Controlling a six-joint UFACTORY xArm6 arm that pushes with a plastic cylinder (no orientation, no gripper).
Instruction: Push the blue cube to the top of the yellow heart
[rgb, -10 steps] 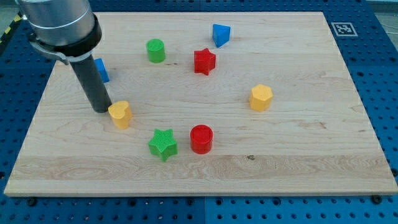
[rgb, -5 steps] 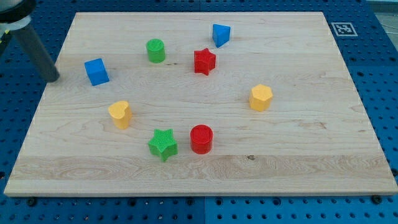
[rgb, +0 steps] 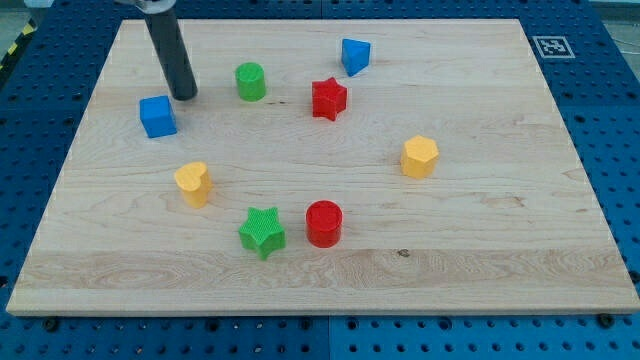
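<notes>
while your tip (rgb: 186, 96) rests bare on the board, holding nothing, the blue cube (rgb: 157, 116) sits just beside it, lower left. the yellow heart (rgb: 192, 184) lies farther below it.

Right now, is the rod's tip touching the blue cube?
Apart. The camera view shows my tip just to the upper right of the blue cube, with a thin strip of bare board between them.

My tip (rgb: 185, 97) has swung from the table's left edge to just up-right of the blue cube (rgb: 157, 116), which barely shifted rightward.
</notes>
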